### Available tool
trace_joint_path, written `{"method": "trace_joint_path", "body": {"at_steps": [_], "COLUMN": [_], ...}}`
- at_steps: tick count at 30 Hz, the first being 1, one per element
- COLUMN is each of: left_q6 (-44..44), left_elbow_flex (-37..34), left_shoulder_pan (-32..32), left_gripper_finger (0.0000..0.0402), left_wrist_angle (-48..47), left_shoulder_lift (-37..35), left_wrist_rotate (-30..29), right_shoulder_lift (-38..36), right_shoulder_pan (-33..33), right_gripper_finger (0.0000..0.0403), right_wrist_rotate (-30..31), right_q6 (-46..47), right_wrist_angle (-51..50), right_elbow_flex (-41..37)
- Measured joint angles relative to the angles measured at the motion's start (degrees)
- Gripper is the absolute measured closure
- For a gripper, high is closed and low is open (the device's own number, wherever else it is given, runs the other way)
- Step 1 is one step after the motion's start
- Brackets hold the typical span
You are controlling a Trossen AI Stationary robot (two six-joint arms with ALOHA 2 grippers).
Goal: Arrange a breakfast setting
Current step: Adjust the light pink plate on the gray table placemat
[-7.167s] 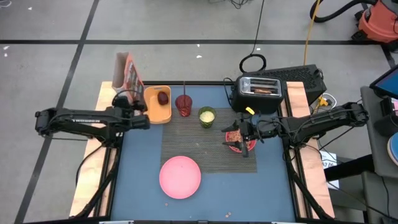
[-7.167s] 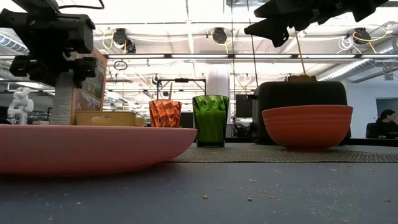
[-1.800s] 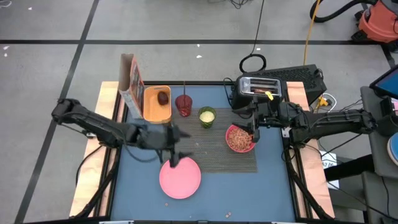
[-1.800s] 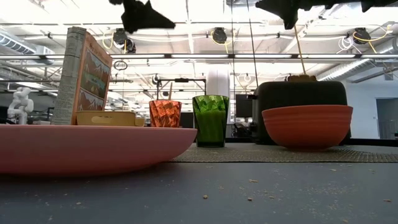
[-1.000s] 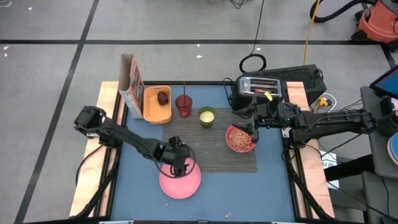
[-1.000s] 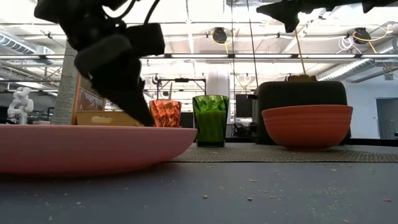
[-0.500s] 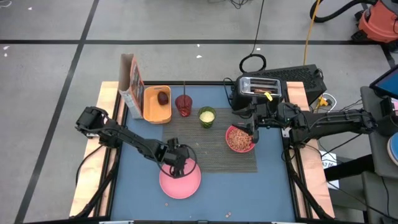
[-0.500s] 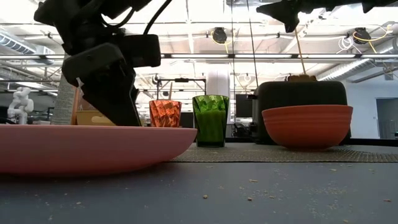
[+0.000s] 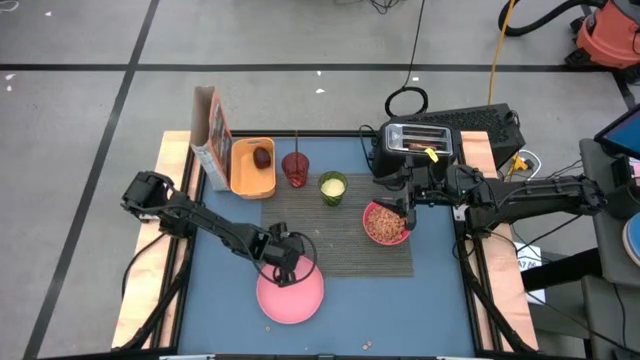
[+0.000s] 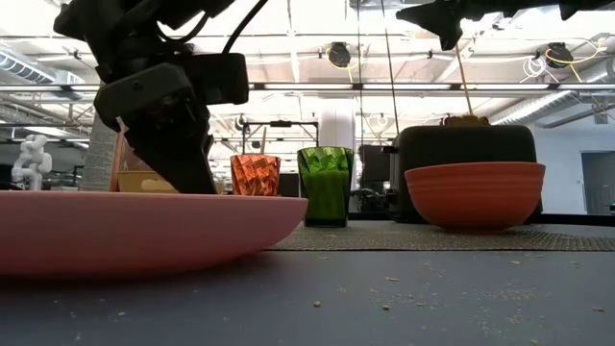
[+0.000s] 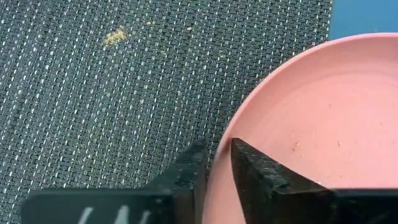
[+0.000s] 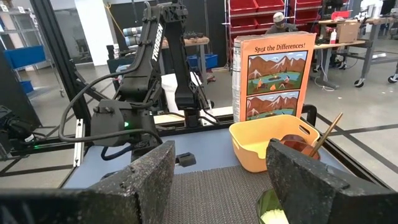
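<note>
Smooth matt pink plate (image 11: 311, 118) beside the coarse dark woven placemat (image 11: 124, 87) at the left gripper's (image 11: 217, 165) matt black plastic-looking fingers (image 11: 255, 168)

From table height, the flat pink round plate (image 10: 144, 229) runs off the frame's left edge. The black toaster (image 10: 468, 144) is half hidden behind the deep pink-red bowl (image 10: 475, 194), whose contents can't be seen from here.

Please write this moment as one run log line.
left gripper: pinching pink plate rim, beside placemat | right gripper: open above bowl
</note>
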Motion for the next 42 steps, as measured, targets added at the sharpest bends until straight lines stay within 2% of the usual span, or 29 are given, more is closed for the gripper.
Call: {"method": "trace_joint_path", "body": {"at_steps": [6, 12, 18, 24, 31, 42], "left_q6": [-1.12, -4.93, -12.13, -17.15, -17.22, -17.12], "left_elbow_flex": [0.00, 0.00, 0.00, 0.00, 0.00, 0.07], "left_shoulder_pan": [-0.01, 0.54, 2.67, 6.37, 11.29, 16.29], "left_gripper_finger": [0.0366, 0.0385, 0.0387, 0.0388, 0.0389, 0.0389], "left_wrist_angle": [0.78, 1.52, 5.20, 4.73, 4.43, -2.28], "left_shoulder_lift": [-0.02, -0.11, -0.11, -0.11, -0.11, -0.11], "left_wrist_rotate": [0.04, 0.04, -0.59, -0.79, -3.21, -3.58], "right_shoulder_lift": [0.00, 0.00, 0.00, 0.00, 0.00, 0.00], "right_shoulder_pan": [0.00, 0.00, 0.00, 0.02, 0.02, 0.02], "right_gripper_finger": [0.0161, 0.0161, 0.0161, 0.0161, 0.0161, 0.0161], "right_wrist_rotate": [0.00, 0.01, 0.00, 0.00, 0.00, 0.00], "right_q6": [0.00, 0.00, 0.00, 0.00, 0.00, 0.00], "right_wrist_angle": [0.00, 0.00, 0.00, 0.00, 0.00, 0.00], "right_elbow_flex": [0.00, 0.00, 0.00, 0.00, 0.00, 0.00]}}
